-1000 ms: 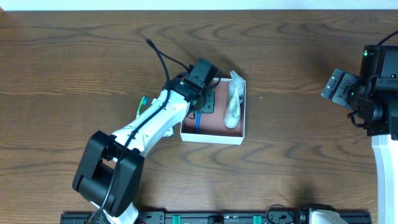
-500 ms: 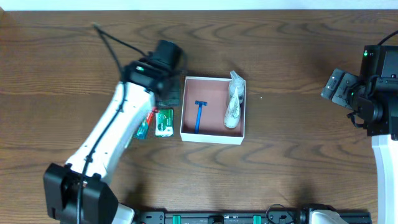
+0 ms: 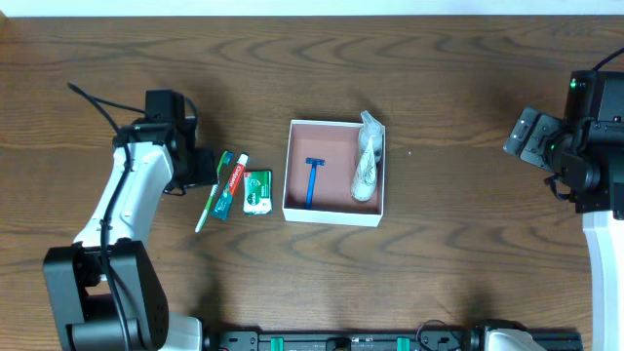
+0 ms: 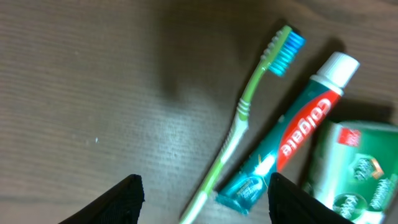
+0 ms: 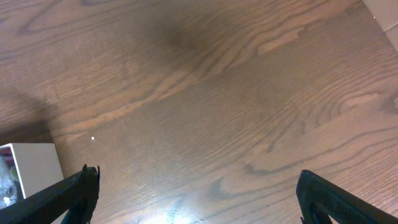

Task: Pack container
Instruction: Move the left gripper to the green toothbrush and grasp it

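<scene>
As overhead shows, container [image 3: 334, 216] lies right of the left gripper [image 3: 198, 168], well left of the right gripper [image 3: 526, 136]. Left wrist: jaws spread wide, empty, toothbrush [image 4: 247, 115] ahead. Right wrist: jaws spread wide, empty, container corner beside one finger.

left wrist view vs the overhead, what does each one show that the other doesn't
Only the left wrist view: the left tool up close, its fingertips apart, and the Colgate lettering on the toothpaste tube. Only the overhead: the container holding a blue razor and a clear plastic-wrapped item, plus the right arm. Both: the green toothbrush, the toothpaste tube and the green packet, lying side by side on the wooden table.
</scene>
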You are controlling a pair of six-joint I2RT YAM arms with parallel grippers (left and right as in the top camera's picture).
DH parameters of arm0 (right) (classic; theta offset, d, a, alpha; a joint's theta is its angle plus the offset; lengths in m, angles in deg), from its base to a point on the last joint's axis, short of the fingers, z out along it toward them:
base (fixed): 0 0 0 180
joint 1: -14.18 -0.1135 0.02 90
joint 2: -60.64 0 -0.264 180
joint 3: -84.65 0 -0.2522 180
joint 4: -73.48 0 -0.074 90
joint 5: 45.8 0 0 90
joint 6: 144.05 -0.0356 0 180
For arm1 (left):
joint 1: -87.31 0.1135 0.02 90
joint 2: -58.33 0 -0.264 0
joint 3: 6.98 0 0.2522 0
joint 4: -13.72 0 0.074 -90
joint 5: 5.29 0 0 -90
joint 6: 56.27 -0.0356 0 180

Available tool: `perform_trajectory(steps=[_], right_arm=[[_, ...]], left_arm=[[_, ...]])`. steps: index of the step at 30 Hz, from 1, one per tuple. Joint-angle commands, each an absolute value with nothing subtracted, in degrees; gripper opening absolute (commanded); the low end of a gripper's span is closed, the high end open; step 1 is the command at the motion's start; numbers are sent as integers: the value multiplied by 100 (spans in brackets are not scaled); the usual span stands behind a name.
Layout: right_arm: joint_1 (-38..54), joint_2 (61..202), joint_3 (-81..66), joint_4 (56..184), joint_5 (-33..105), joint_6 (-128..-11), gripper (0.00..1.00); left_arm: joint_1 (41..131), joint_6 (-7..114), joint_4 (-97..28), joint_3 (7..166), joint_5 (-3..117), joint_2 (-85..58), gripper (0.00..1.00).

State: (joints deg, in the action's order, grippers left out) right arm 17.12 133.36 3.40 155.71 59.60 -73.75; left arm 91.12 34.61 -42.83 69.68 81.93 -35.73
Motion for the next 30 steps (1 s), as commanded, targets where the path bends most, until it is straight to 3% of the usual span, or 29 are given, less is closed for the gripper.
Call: perform_trajectory(steps=[1,22,24,30], right_arm=[[1753,13341,342,15584,6003,-7329,99],[1753,13341,342,15584,6003,-7329,99],[1753,13341,342,15584,6003,-7329,99],[1753,13341,342,15584,6006,-7329,99]], left_arm=[[9173,3131,-3885,6616,8057,-3619,65],[9125,2924,-3310,6495,7869,-4594,57],[9125,2926,-3269,6495,7869,-4631,51],[9125,2926,-3181,6495,7869,-4638,19]])
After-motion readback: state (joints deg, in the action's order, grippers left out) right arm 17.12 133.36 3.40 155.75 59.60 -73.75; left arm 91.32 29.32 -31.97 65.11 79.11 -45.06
